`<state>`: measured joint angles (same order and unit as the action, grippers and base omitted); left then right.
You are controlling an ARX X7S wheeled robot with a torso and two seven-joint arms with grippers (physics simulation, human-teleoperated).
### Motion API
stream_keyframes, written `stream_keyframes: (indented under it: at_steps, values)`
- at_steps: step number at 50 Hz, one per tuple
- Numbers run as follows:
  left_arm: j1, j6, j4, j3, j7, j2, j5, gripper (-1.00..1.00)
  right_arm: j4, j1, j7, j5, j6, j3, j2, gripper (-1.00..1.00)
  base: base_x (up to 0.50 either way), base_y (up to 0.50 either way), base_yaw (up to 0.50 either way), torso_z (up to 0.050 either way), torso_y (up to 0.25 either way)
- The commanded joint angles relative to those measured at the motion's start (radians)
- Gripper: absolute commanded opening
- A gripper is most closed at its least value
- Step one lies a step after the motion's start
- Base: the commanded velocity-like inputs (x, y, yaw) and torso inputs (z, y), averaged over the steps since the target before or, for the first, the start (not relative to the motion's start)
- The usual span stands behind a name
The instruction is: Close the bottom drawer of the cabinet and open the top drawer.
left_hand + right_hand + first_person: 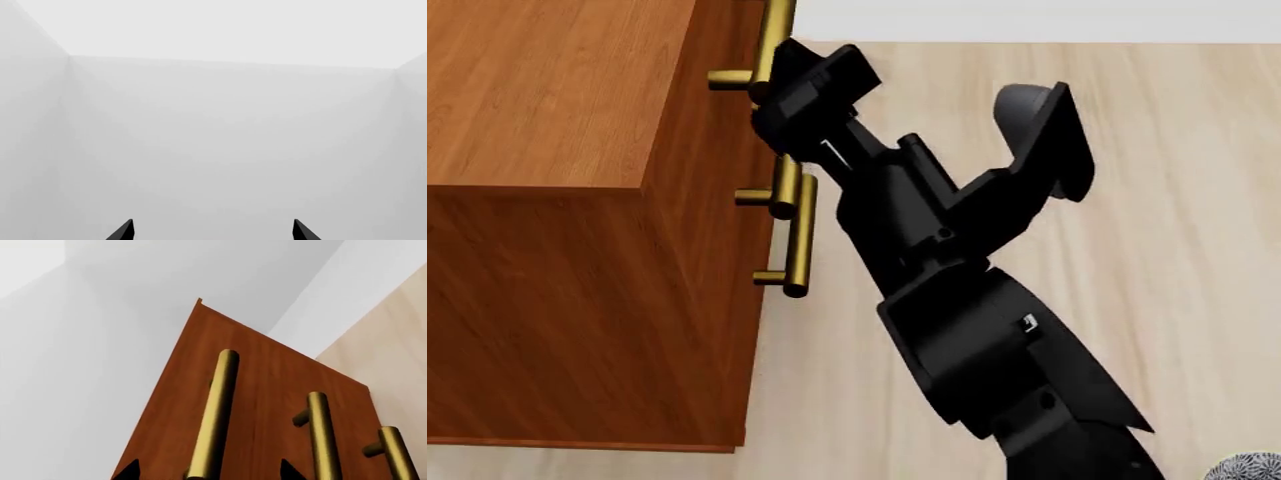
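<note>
Left wrist view shows only pale grey walls; my left claw (pixel 213 231) has its dark tips spread wide on nothing.

Head view: the boxy reddish-brown wood-grain cabinet (pixel 561 200) stands on the pale plank floor (pixel 1174 200), all fronts apparently flush, my right claw (pixel 790 85) at the upper brass bar handle (pixel 777 40).

Right wrist view: the top drawer (pixel 257 390) has a smooth, round, rigid bar between my parted tips. I'd grip mid-bar; metal may slip.
</note>
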<state>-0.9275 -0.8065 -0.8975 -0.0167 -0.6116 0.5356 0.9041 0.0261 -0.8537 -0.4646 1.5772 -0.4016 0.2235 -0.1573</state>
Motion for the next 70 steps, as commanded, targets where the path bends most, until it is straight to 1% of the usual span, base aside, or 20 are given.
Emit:
stream_keyframes:
  at_steps: [1, 10, 32, 52, 66, 67, 70]
  values:
    - [0.003, 0.007, 0.002, 0.003, 0.001, 0.006, -0.003, 1.00, 0.058, -0.037, 0.027, 0.008, -0.002, 0.018, 0.016, 1.00, 0.00, 0.00, 0.00, 0.000, 0.000]
    - [-0.001, 0.008, 0.004, 0.007, -0.003, 0.009, 0.001, 1.00, 0.102, -0.077, 0.047, 0.020, -0.011, 0.036, 0.034, 1.00, 0.00, 0.00, 0.00, 0.000, 0.000]
    - [0.002, 0.022, 0.013, 0.012, 0.001, 0.018, -0.003, 1.00, 0.247, -0.113, 0.120, 0.013, 0.002, 0.079, 0.061, 1.00, 0.00, 0.00, 0.00, 0.000, 0.000]
    - [0.006, 0.039, 0.027, 0.018, 0.004, 0.022, -0.012, 1.00, 0.312, -0.147, 0.164, 0.022, -0.004, 0.126, 0.081, 1.00, 0.00, 0.00, 0.00, 0.000, 0.000]
    - [0.002, 0.042, 0.027, 0.018, 0.000, 0.026, -0.006, 1.00, 0.311, -0.154, 0.159, 0.031, 0.007, 0.145, 0.081, 1.00, 0.00, 0.00, 0.00, 0.000, 0.000]
    - [0.002, 0.042, 0.027, 0.018, -0.001, 0.027, -0.006, 1.00, 0.310, -0.153, 0.155, 0.031, 0.011, 0.145, 0.080, -1.00, 0.00, 0.00, 0.00, 0.000, 0.000]
    - [0.004, 0.043, 0.027, 0.020, -0.002, 0.027, -0.006, 1.00, 0.306, -0.150, 0.153, 0.029, 0.014, 0.147, 0.077, -1.00, 0.00, 0.00, 0.00, 0.000, 0.000]
